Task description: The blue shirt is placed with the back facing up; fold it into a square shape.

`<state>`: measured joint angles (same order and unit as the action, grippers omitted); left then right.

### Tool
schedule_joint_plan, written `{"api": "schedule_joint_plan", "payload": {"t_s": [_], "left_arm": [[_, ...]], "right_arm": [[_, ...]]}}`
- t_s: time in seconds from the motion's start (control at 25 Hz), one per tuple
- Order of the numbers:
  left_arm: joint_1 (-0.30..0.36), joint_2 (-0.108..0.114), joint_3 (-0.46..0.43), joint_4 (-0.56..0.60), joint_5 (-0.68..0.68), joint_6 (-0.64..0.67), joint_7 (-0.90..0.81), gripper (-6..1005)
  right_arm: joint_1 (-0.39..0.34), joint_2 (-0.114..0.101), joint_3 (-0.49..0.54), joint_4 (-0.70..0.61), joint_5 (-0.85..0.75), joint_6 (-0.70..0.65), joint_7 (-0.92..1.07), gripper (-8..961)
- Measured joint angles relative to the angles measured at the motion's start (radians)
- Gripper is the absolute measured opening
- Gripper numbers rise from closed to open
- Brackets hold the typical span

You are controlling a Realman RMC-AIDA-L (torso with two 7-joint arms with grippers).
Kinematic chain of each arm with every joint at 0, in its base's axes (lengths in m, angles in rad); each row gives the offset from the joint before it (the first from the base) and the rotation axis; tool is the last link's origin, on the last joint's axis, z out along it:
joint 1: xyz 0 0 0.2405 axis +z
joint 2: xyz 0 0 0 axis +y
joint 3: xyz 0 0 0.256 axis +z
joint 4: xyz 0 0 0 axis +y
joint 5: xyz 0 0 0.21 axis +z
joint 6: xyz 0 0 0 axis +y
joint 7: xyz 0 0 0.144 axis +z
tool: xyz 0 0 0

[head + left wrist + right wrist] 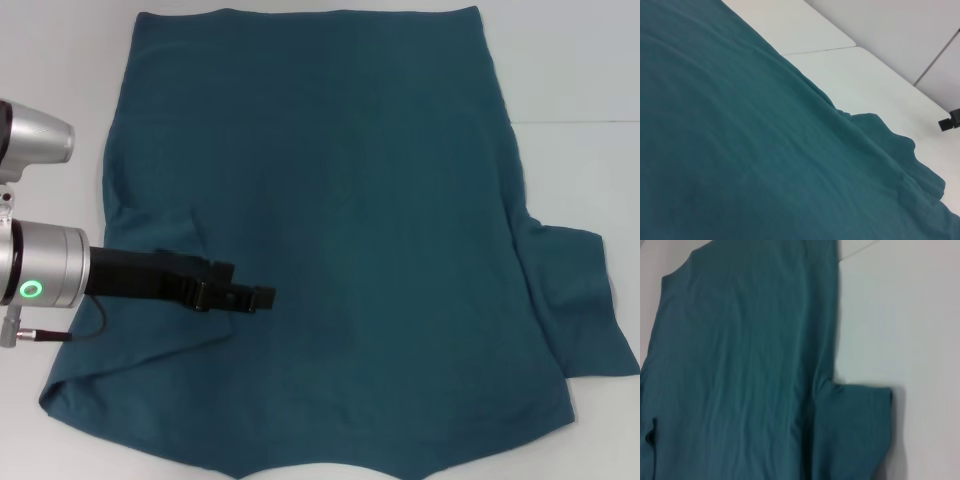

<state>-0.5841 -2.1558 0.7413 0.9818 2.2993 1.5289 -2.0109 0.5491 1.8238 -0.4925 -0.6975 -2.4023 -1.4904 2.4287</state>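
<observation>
The blue shirt (340,250) lies spread flat on the white table (580,80), plain side up, hem at the far edge. Its right sleeve (575,300) sticks out sideways; on the left side the sleeve is folded inward over the body, leaving a slanted edge near the front left corner (60,390). My left gripper (248,297) reaches in from the left, low over that folded part. The left wrist view shows the shirt (740,150) with the far sleeve (900,165). From above, the right wrist view takes in the shirt (740,365) and its spread sleeve (855,430). The right gripper is out of the head view.
Bare white table (865,80) surrounds the shirt, widest on the right (900,315). A seam between table panels (575,122) runs across the far right. A black fingertip of my right gripper shows over the table in the left wrist view.
</observation>
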Motion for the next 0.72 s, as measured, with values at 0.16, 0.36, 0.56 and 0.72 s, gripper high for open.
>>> {"api": "schedule_joint_plan", "payload": {"t_s": [0.16, 0.36, 0.56, 0.72], "left_arm": [[0.001, -0.002, -0.001, 0.000, 0.000, -0.007, 0.000, 877], [-0.001, -0.004, 0.000, -0.001, 0.000, -0.020, -0.001, 877], [-0.002, -0.004, 0.000, -0.002, 0.000, -0.026, -0.001, 877], [0.000, -0.004, 0.000, -0.004, 0.000, -0.039, -0.001, 877]], "right_arm": [[0.022, 0.004, -0.050, 0.039, 0.000, 0.036, 0.005, 824], [0.044, 0.018, -0.085, 0.058, -0.001, 0.069, 0.011, 824], [0.054, 0.024, -0.089, 0.076, -0.010, 0.095, 0.017, 824], [0.057, 0.034, -0.090, 0.076, -0.033, 0.129, 0.015, 825]]}}
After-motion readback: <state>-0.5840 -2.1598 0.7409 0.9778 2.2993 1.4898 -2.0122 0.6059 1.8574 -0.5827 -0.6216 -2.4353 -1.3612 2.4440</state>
